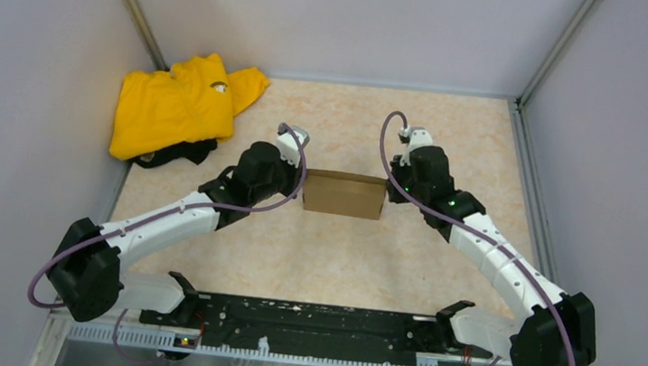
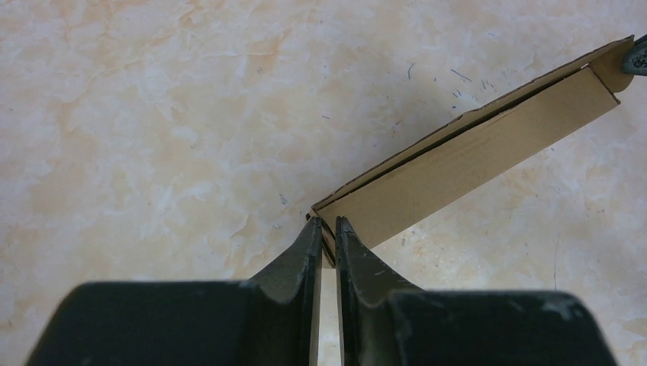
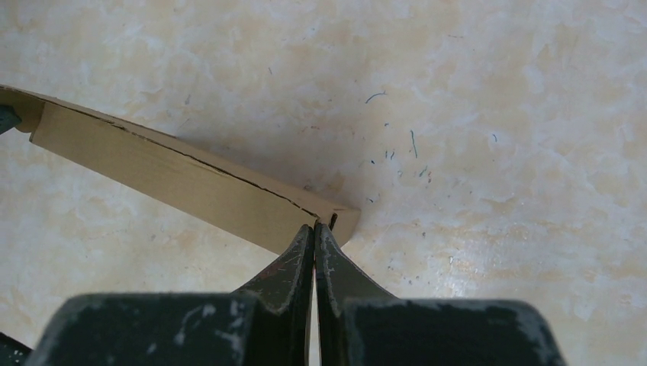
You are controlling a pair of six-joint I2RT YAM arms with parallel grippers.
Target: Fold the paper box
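The paper box (image 1: 344,194) is a plain brown cardboard piece, standing tall with its top still open, in the middle of the table between my two arms. My left gripper (image 1: 300,182) is at its left end. In the left wrist view the gripper (image 2: 328,232) is shut on the box's (image 2: 473,152) near corner, with a cardboard edge pinched between the fingertips. My right gripper (image 1: 390,188) is at the box's right end. In the right wrist view this gripper (image 3: 315,229) is shut, its tips against the end of the box (image 3: 191,183), and no cardboard shows between them.
A crumpled yellow garment (image 1: 179,104) lies at the back left corner over something dark. Grey walls close in the table on the left, right and back. The black base rail (image 1: 305,326) runs along the near edge.
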